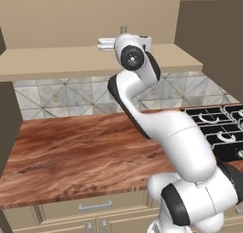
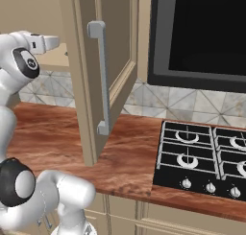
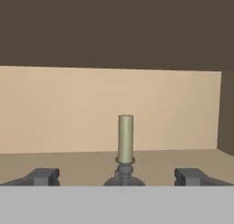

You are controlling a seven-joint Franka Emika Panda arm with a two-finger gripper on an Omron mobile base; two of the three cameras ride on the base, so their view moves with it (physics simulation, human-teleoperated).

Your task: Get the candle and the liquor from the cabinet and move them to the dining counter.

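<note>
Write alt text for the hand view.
A pale candle stands upright in a dark holder on the cabinet shelf, centred between the open end effector fingertips. Tan back wall behind.

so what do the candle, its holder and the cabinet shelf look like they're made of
The candle: probably wax, a matte pale olive-grey stick with no shine. Its holder: looks like dark grey metal, with a turned stem and a faint sheen. The cabinet shelf: flat matte tan, likely painted wood or laminate; no grain shows.

Candle (image 3: 125, 143) upright on cabinet (image 3: 82, 161) shelf, centred between the fingertips (image 3: 43, 176) of the gripper (image 3: 119, 177)
</note>
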